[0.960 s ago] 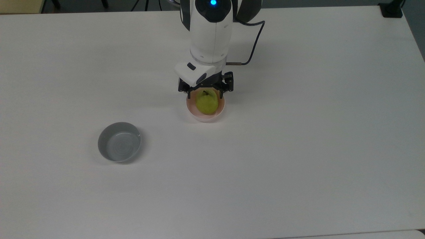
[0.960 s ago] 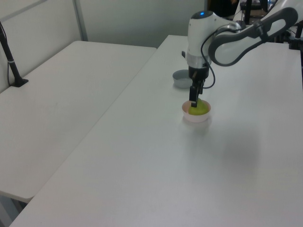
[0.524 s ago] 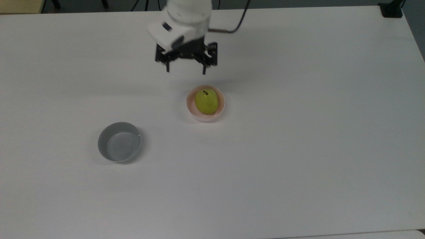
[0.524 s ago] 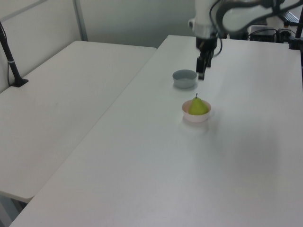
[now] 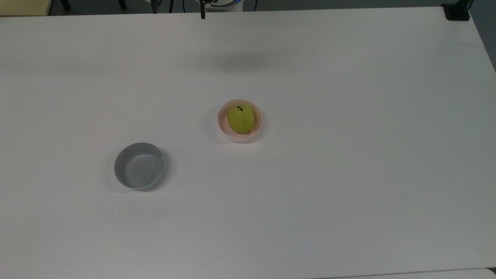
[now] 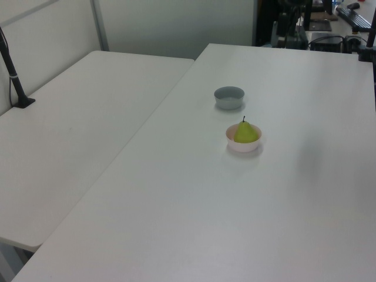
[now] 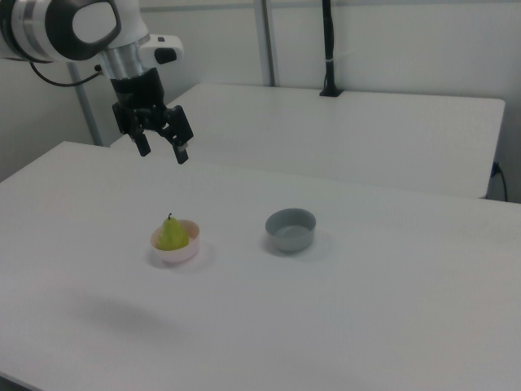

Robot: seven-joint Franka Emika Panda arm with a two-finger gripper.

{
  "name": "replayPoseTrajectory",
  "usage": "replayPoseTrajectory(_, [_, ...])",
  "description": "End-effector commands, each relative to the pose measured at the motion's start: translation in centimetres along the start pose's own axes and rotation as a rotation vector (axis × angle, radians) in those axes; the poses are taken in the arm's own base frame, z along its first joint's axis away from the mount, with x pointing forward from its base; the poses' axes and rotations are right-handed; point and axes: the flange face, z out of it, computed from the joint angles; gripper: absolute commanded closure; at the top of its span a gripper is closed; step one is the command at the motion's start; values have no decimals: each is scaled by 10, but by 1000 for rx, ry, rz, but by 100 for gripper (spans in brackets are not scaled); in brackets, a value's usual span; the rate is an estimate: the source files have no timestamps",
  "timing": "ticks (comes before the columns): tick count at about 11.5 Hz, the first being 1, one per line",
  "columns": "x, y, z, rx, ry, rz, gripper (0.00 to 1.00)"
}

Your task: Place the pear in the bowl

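Gripper: The gripper (image 7: 163,151) is seen in the right view raised high above the table, with its two black fingers spread apart and nothing held between them. It is placed well apart from the fruit, up and toward the right view's left.

Arm: A white-and-black arm segment (image 7: 77,28) is noted at the right view's upper left, with the wrist pointing downward.

Pear: The pear (image 5: 240,119) is found resting inside the bowl, stem (image 5: 240,107) up and slightly tilted. Its skin is yellow-green and matte, its form rounded and tapering toward a short dark stem. It is touched by nothing but the bowl.

Bowl: The bowl (image 5: 259,118) is a small round vessel, pale pink inside with a whitish outer wall, smooth and apparently rigid. It is set near the middle of the table in the top view.

Grey bowl: A grey bowl (image 5: 139,166) of similar size, smooth and shallow, is seen empty, well apart from the pink one toward the top view's lower left.

Table: The table (image 5: 348,174) is flat, white and matte. A second white table (image 6: 76,129) is noted beside it in the left view.

Step in hand: The placement is judged done; the fruit is seated and released.

Next move: Nothing further is judged to be required at the bowl. Only a clear retreat of the arm is called for, with no contact with either vessel.

Risk: Little is judged; the pear appears stable within the rim.
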Motion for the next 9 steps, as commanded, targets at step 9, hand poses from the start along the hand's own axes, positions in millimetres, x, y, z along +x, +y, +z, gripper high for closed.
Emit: replayPoseTrajectory(9, [2, 15, -1, 35, 4, -82, 0])
